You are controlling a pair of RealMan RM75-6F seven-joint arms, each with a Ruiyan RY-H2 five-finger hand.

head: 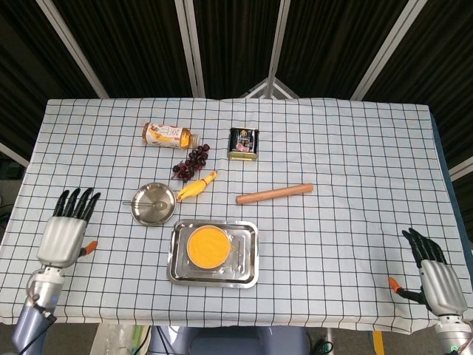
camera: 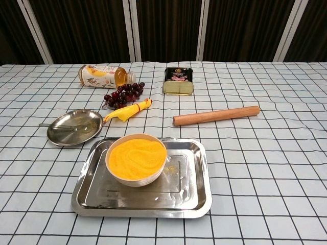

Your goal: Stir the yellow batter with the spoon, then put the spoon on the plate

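left hand: open, fingers spread and pointing toward 12 o'clock, holding nothing, near the surface's left front edge in the head view; out of the chest view.
right hand: open and empty at the front right corner, well apart from everything.
batter bowl: full of yellow batter, standing in the left half of the steel tray, near the front centre.
spoon: lying in the round steel plate, handle tip sticking out over the rim toward 9 o'clock, bowl end near the plate's middle; long axis runs roughly 9 to 3.
key relation: the spoon lies at about 2 o'clock from the left hand, handle end toward it; the left hand is far nearer than the right.
judgement: with the spoon just put down on the plate, the task looks finished.
beyond: rubber chicken, grapes, rolling pin, bottle, tin.
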